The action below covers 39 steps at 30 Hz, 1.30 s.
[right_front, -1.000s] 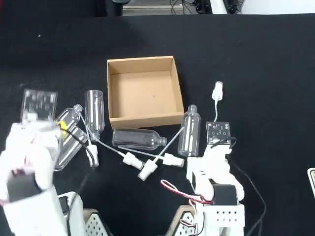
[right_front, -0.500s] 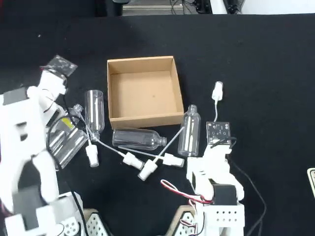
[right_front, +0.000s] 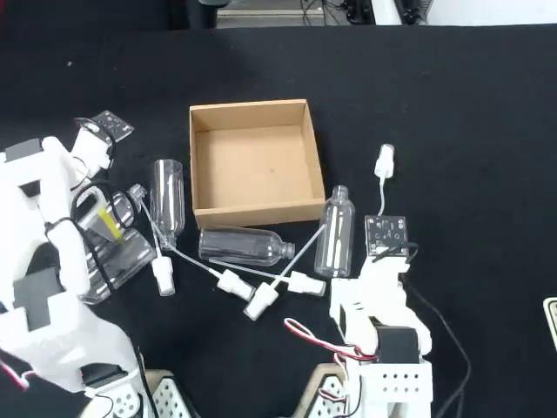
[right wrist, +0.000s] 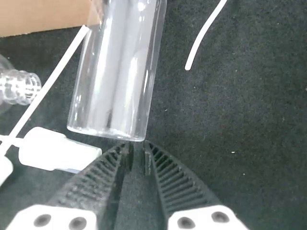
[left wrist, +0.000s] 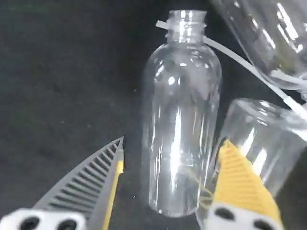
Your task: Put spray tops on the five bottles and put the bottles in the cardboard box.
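My left gripper [left wrist: 172,143] is open and straddles a clear uncapped bottle [left wrist: 180,120] lying on the black table, with a second bottle [left wrist: 261,143] against its yellow finger. From above, that gripper [right_front: 106,223] sits over the leftmost bottles [right_front: 122,259]. More bottles lie at the box's left [right_front: 167,200], in front of it [right_front: 242,246] and at its right corner [right_front: 335,231]. The cardboard box [right_front: 252,212] has nothing in it. Several white spray tops [right_front: 235,283] lie loose. My right gripper [right wrist: 135,155] is shut just in front of a bottle's base [right wrist: 120,72].
One spray top [right_front: 385,162] with its tube lies apart, right of the box. Thin dip tubes [right_front: 300,248] cross between the bottles. The right arm [right_front: 376,300] stands near the table's front edge. Open black table stretches behind and to the right.
The left arm has swung from the near left up and over, and its gripper has come down around the leftmost bottles. The right arm and the other objects have not moved.
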Each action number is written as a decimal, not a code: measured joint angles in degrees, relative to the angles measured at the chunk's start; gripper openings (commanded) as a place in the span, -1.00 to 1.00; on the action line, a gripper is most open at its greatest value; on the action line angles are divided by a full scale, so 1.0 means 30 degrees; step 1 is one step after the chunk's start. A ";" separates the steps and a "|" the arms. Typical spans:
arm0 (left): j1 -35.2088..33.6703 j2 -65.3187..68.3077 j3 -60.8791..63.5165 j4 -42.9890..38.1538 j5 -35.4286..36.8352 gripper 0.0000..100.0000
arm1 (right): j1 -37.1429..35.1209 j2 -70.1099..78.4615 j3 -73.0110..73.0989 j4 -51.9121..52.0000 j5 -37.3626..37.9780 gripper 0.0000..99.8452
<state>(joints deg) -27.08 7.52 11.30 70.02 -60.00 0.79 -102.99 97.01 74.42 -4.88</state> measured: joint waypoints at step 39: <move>-0.1524 -0.4249 -0.3634 0.7648 0.4425 -0.94 | -0.0059 0.0000 -0.2051 -0.3897 1.1399 -0.97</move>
<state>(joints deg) -31.65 -5.23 0.40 92.97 -46.73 0.62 -102.99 90.86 62.73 29.32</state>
